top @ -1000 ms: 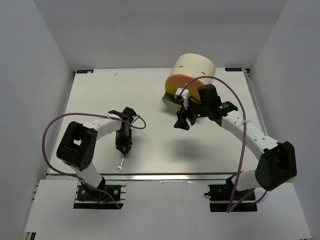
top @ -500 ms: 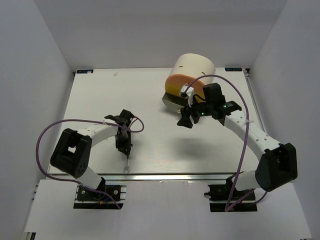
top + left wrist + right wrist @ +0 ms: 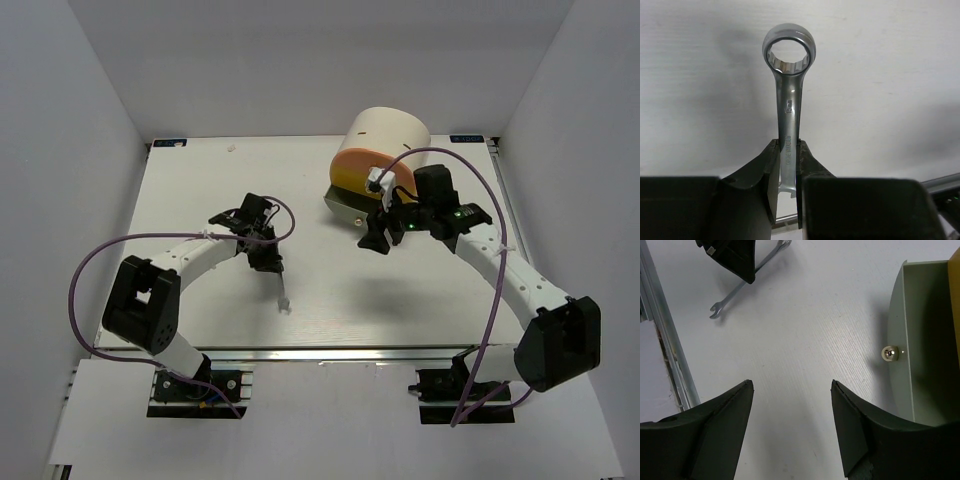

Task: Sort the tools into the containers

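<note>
White table [image 3: 200, 190], white walls; left claw [image 3: 788, 150] clamped on shank of small silver combination wrench [image 3: 788, 95], ring end out, 8 o'clock from cream drum-shaped cabinet [image 3: 390, 130]; right claw [image 3: 792, 385] spread wide, empty, beside pulled-out pale grey drawer [image 3: 900, 330].

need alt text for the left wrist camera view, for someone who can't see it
The left gripper is shut on the shank of a silver wrench, seen close up from the wrist. The wrench's ring end points toward the top of the picture, with the bare white table behind it.
</note>
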`<state>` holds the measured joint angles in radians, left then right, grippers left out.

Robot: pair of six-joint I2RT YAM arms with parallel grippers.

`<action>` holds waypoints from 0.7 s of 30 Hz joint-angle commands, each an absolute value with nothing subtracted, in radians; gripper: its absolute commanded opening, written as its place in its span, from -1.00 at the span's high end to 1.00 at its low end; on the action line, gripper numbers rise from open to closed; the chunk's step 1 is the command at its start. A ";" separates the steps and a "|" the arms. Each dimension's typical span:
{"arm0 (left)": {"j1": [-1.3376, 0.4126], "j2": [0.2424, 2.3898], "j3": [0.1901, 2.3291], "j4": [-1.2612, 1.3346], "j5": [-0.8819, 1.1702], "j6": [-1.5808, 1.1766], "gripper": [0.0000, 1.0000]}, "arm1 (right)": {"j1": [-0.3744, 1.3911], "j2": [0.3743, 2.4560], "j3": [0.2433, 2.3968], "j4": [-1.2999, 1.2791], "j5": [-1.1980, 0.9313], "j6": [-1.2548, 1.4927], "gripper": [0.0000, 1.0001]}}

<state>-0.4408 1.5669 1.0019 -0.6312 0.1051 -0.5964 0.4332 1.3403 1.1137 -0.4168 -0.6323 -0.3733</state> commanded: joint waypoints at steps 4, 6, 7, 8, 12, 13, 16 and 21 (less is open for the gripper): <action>-0.443 1.554 1.058 -0.522 0.245 -0.699 1.00 | 0.400 1.292 1.097 -0.391 -0.652 -0.362 -0.39; -0.443 1.562 1.066 -0.473 0.294 -0.724 1.00 | 0.385 1.281 1.095 -0.390 -0.655 -0.360 -0.39; -0.443 1.565 1.069 -0.453 0.313 -0.751 1.00 | 0.377 1.275 1.095 -0.384 -0.655 -0.359 -0.38; -0.443 1.566 1.072 -0.412 0.331 -0.767 1.00 | 0.371 1.270 1.094 -0.382 -0.657 -0.357 -0.38; -0.443 1.583 1.080 -0.266 0.416 -0.877 1.00 | 0.304 1.229 1.086 -0.367 -0.670 -0.341 -0.39; -0.443 1.589 1.081 -0.232 0.445 -0.928 1.00 | 0.289 1.221 1.083 -0.361 -0.675 -0.331 -0.39; -0.445 1.617 1.088 -0.085 0.474 -1.038 1.00 | 0.229 1.193 1.071 -0.341 -0.692 -0.298 -0.34; -0.462 1.686 1.121 0.138 0.499 -1.182 1.00 | 0.169 1.149 1.048 -0.310 -0.703 -0.272 0.03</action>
